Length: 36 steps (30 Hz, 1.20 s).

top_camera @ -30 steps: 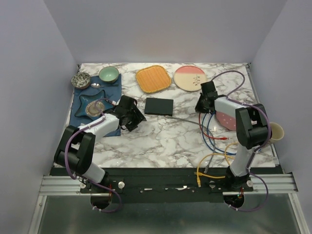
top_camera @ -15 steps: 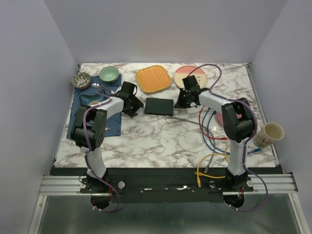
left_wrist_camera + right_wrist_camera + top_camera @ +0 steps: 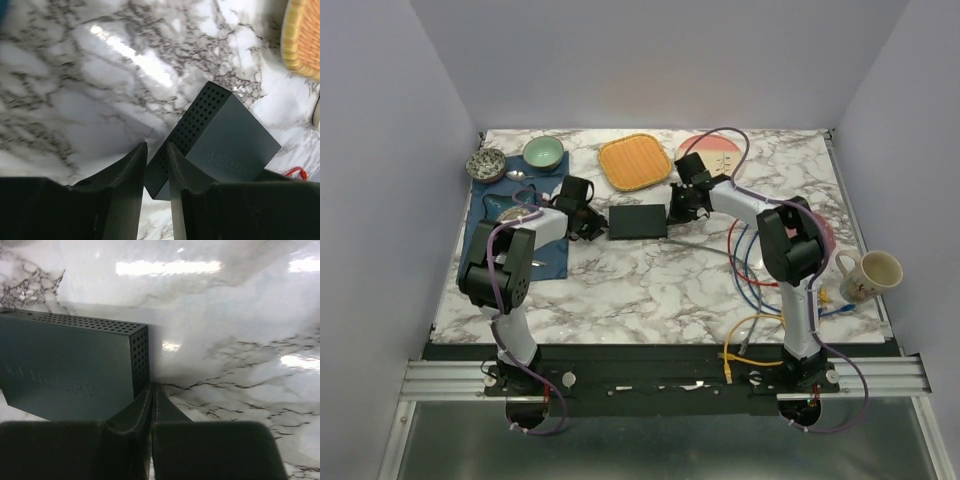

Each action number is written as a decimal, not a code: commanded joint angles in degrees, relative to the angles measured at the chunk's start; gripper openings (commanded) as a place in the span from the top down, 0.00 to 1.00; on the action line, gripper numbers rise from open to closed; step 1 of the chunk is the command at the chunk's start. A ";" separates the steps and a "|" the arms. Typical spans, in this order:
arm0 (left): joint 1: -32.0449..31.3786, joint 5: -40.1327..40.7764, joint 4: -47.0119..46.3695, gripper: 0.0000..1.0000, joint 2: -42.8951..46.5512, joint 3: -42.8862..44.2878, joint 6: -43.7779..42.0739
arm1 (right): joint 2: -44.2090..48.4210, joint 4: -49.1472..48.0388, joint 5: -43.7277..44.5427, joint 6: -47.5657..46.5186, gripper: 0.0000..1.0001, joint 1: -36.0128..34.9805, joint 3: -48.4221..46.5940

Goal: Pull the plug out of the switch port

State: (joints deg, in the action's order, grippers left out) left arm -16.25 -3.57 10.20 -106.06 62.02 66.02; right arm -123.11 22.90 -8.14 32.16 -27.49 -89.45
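- the switch [image 3: 638,221] lies flat on the marble table [image 3: 650,290], a little to 12 o'clock of the table's middle, with the orange plate [image 3: 635,161] near it at 12 o'clock.
- just changed: a second ago both arms stood well off, the left one out at 8 o'clock of the switch and the right one at 3 o'clock. now each has come in to an end of it.
- the left gripper [image 3: 156,150] is at the switch's 9 o'clock end. its jaws, wider a moment ago, have narrowed just outside the box's end wall, with no part of the box between them.
- the right gripper [image 3: 152,390] is at the 3 o'clock end. its fingers are pressed together just beside the perforated side wall, with nothing seen between them.
- the switch looks nudged slightly toward 9 o'clock since then.
- judgement: the left arm seems set to brace the box, while the right has yet to take the plug. no plug shows in either wrist view.
- a grey cable [image 3: 705,246] runs from the switch's 4 o'clock corner, so the port is likely on that side.
- writing: "mercury" is embossed on the switch's top, faint in the right wrist view and partly hidden in the left. nothing else is readable.
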 commanded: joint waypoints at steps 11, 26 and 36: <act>-1.15 -1.00 4.74 0.61 17.37 -17.98 -1.85 | 0.85 0.93 -5.49 -0.35 0.89 -15.84 4.53; -10.45 -5.04 0.18 0.61 15.54 -20.98 -2.22 | 17.29 -4.96 2.86 -0.26 0.90 -17.69 30.39; -17.50 -4.96 -0.27 0.61 10.34 -16.22 -0.10 | 18.43 -4.97 4.01 -0.52 0.90 -11.46 31.35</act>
State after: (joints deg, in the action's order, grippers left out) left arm -27.44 5.54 4.78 -95.07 48.03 64.53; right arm -101.60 24.47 -7.84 31.73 -41.04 -59.77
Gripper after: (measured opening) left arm 0.387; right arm 0.103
